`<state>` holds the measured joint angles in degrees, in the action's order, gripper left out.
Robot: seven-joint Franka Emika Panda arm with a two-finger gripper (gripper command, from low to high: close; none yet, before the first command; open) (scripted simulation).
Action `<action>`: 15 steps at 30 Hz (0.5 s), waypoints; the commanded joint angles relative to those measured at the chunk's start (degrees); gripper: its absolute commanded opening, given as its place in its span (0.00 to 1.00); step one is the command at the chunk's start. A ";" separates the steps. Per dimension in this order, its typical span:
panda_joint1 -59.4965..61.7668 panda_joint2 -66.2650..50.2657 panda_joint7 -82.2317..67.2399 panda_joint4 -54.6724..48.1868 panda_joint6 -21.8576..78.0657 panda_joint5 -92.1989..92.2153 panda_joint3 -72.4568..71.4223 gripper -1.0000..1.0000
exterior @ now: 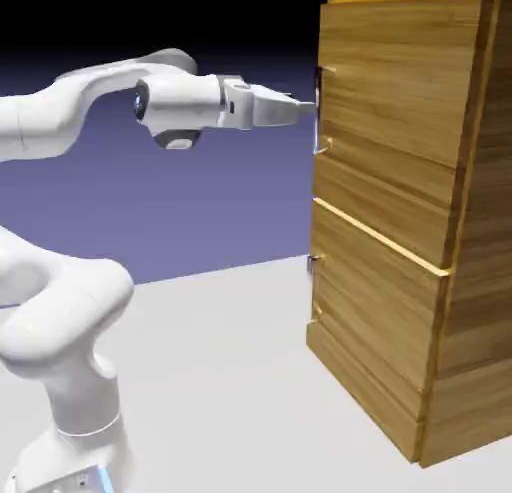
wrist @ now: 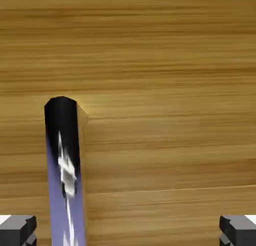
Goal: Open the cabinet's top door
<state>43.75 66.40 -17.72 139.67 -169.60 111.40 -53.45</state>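
The cabinet (exterior: 420,281) of golden-brown wood stands at the right of the exterior view, taller than the arm. Its top door (exterior: 395,91) fills the hand view as horizontal wood grain (wrist: 160,65). A vertical silver bar handle (exterior: 320,111) sits on the door's near edge; in the hand view the handle (wrist: 64,170) shows left of centre, dark at its top end. My gripper (exterior: 308,105) reaches level toward the door, its tips at the handle. It is open, and the two grey fingertips (wrist: 18,230) stand wide apart with the handle between them, nearer the left one.
The lower door (exterior: 375,311) sits under a light yellow strip, with its own small handle (exterior: 314,265) on the near edge. The white table (exterior: 220,381) runs from my base to the cabinet's foot.
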 commanded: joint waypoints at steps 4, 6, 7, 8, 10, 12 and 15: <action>3.83 2.91 -5.19 -1.84 0.38 9.61 -4.61 1.00; 6.02 2.70 -5.65 -3.19 1.16 10.65 -5.39 1.00; 7.95 2.52 -6.06 -4.39 1.85 11.58 -6.09 1.00; 10.09 2.32 -6.51 -5.71 2.62 12.60 -6.85 1.00; 14.38 1.91 -7.42 -8.36 4.15 14.65 -8.39 1.00; 14.53 1.90 -7.45 -8.46 4.21 14.72 -8.45 0.00; 10.54 3.22 -9.76 -4.30 8.09 15.43 -5.13 0.00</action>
<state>54.29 69.62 -27.48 135.36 -161.46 126.82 -58.58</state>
